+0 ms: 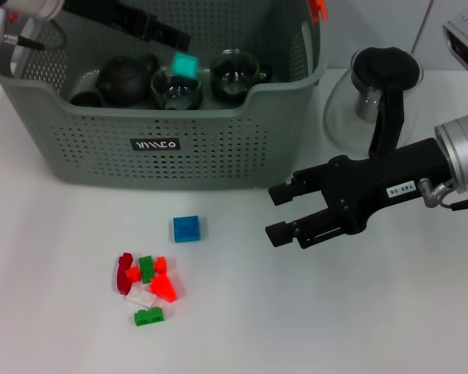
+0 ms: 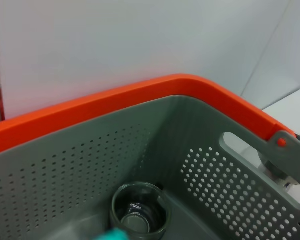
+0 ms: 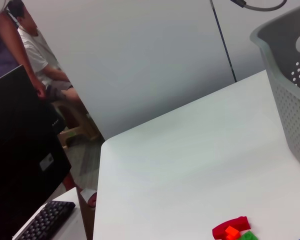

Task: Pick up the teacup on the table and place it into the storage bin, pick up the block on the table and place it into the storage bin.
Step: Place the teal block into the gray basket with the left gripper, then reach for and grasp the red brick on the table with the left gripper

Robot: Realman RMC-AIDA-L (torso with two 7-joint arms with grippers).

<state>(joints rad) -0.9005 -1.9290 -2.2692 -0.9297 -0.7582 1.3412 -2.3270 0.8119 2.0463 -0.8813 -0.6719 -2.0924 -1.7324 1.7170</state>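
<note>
the left claw [image 1: 179, 39] hangs over the storage bin [image 1: 218, 148]; whether it is open, i cannot tell. the right claw [image 1: 277, 212] hovers open above the counter [image 1: 335, 312], near a blue block [image 1: 187, 228].

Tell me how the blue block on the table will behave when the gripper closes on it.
The blue block looks like rigid plastic, so it probably won't deform. Its flat faces suggest it won't roll, though a push may slide it across the smooth white table. It seems light. The right gripper is open beside it.
</note>
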